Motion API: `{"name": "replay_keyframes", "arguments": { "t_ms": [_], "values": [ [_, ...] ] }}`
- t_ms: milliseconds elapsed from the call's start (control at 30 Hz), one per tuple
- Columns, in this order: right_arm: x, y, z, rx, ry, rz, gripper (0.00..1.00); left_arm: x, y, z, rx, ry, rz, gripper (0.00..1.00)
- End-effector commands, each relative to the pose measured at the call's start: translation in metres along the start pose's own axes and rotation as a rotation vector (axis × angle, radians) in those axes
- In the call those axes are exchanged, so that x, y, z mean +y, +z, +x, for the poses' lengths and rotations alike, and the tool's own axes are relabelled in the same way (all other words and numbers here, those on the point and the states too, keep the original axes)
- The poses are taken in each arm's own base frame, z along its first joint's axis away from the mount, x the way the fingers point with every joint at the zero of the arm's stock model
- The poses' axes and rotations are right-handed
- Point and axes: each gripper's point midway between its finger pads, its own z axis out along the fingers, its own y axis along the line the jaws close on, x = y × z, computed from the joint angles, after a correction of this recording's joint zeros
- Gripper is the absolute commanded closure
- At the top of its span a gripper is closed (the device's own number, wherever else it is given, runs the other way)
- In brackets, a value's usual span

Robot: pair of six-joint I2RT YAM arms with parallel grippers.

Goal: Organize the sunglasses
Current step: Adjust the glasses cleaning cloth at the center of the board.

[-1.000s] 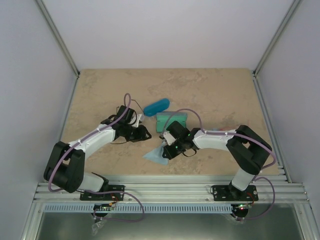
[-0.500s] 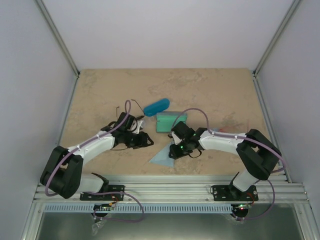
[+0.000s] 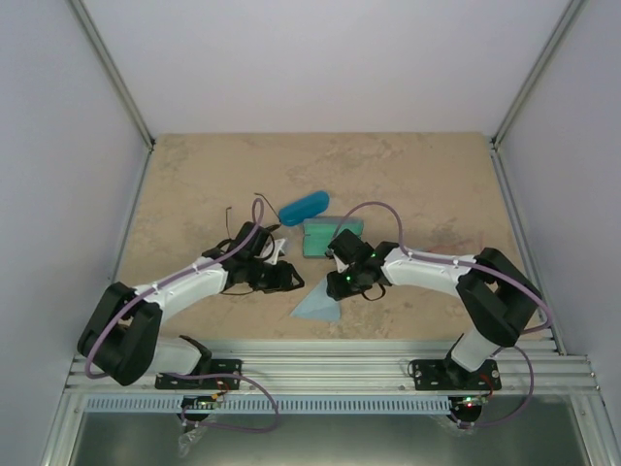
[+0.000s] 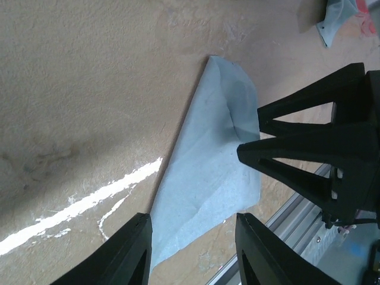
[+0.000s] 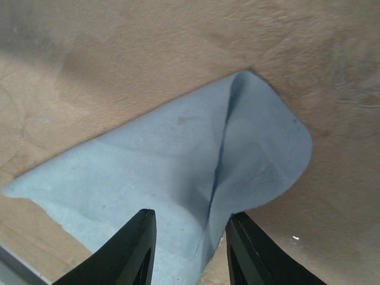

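- Cloth handling, not the sunglasses themselves, looks to be the step in hand. Both arms meet over one light blue cloth near the front edge of the worktop.
- The left hand is spread and empty, with only cloth showing between its fingers. The right hand is parted the same way and grips nothing.
- The cloth lies flat except for a raised crease at one rounded corner, probably so that it can be smoothed or folded.
- A pair of sunglasses lies right behind the left hand. The wire-framed pair shows only as thin dark lines beyond the left wrist. The red print on a clear wrapper is a faint tint on the right.
- Only the top view shows the blue oval case and the teal-green rectangular case, just beside each other behind the hands.
- Only the wrist views show the crease and the finger gaps.
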Motion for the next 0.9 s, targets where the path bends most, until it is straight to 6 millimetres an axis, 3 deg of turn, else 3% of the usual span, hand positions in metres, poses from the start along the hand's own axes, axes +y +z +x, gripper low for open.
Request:
{"name": "replay_keyframes", "arguments": {
  "t_ms": [0, 233, 433, 667, 867],
  "values": [
    [-0.017, -0.009, -0.004, -0.024, 0.047, 0.106, 0.67, -0.008, 0.000, -0.010, -0.024, 0.047, 0.003, 0.59],
    [-0.020, -0.014, 0.008, 0.001, 0.061, 0.106, 0.76, -0.027, 0.010, -0.010, -0.001, 0.136, 0.019, 0.59],
    [0.000, -0.011, 0.024, 0.032, 0.059, -0.047, 0.82, -0.043, 0.027, -0.002, 0.044, 0.216, 0.025, 0.59],
    [0.012, -0.003, 0.036, 0.053, 0.044, -0.157, 0.90, -0.053, 0.045, 0.006, 0.099, 0.246, 0.084, 0.75],
    [0.007, 0.006, 0.053, 0.090, 0.062, -0.179, 0.91, -0.067, 0.055, 0.003, 0.116, 0.249, 0.165, 0.74]
  ]
}}
